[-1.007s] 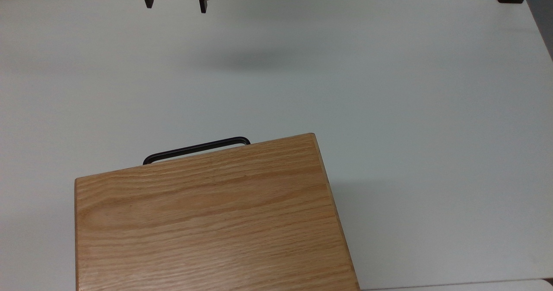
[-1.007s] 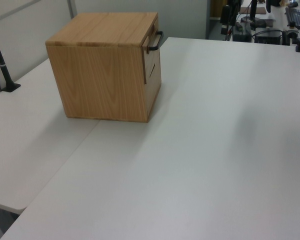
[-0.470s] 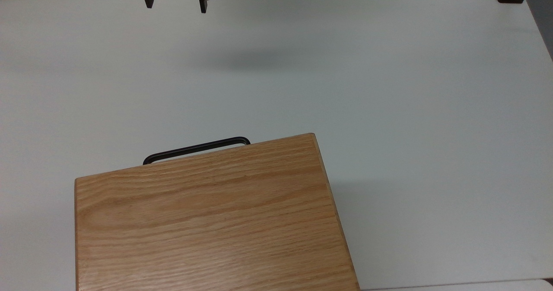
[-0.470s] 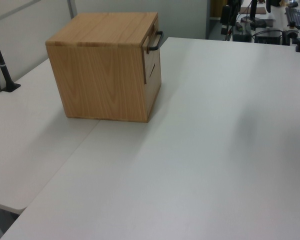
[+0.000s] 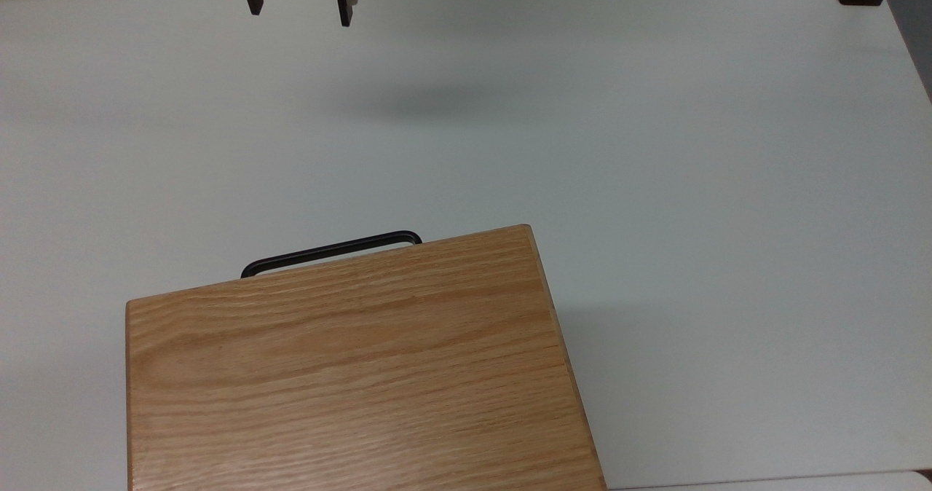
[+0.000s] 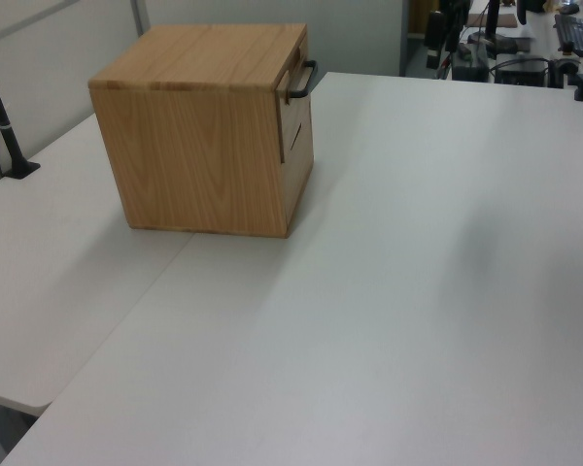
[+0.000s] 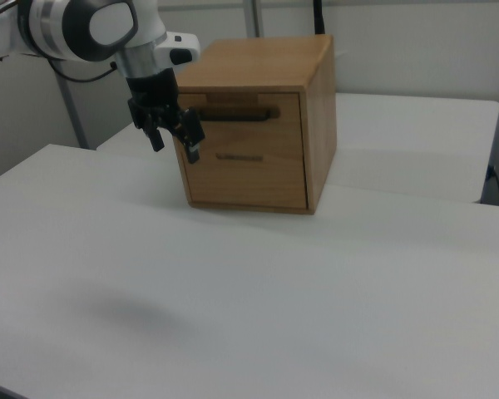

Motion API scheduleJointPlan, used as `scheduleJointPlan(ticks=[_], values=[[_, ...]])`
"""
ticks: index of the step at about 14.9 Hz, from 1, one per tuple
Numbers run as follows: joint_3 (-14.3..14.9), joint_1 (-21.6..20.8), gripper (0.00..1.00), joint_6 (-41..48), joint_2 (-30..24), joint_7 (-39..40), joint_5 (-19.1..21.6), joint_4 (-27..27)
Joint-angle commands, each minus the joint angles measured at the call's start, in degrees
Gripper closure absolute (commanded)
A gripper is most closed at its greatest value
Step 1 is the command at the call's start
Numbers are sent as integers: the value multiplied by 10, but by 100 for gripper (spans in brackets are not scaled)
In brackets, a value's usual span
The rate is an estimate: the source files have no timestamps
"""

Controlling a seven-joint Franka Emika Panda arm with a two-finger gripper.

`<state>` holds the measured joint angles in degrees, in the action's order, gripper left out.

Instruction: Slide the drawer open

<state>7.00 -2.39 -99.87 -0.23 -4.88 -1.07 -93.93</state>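
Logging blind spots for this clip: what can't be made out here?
- Drawer front in the top view: hidden under the cabinet top; just the handle pokes out.
- Arm above the pincer in the top view: cut off by the upper edge.
- Drawer's inside: closed, unseen in the right view.

Look at the right view: your pincer (image 7: 174, 144) hangs in the air above the white worktop (image 7: 249, 299), its two black fingers (image 7: 191, 148) pointing down and spread apart with nothing between them. It sits toward the right view's left of the oak cabinet (image 7: 254, 120), in front of it and not touching. The drawer (image 7: 245, 150) is flush with the cabinet front (no gap shows around the panel), and its black handle (image 7: 233, 115) runs across near the top edge. A soft shadow (image 7: 137, 314) lies on the worktop nearer the camera.
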Motion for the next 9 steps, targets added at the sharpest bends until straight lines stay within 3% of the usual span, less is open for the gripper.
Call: scheduleJointPlan(ticks=[1, 3, 5, 7, 9], values=[[-7, -8, 0, -58, 6, -149, 7, -7], [-7, -15, 0, -99, 22, -272, 5, 1], [-7, -14, 0, -132, 41, -331, 8, 10], [-7, -16, 9, -163, 75, -416, 14, 37], [-7, -12, 29, -203, 101, -489, 33, 60]])
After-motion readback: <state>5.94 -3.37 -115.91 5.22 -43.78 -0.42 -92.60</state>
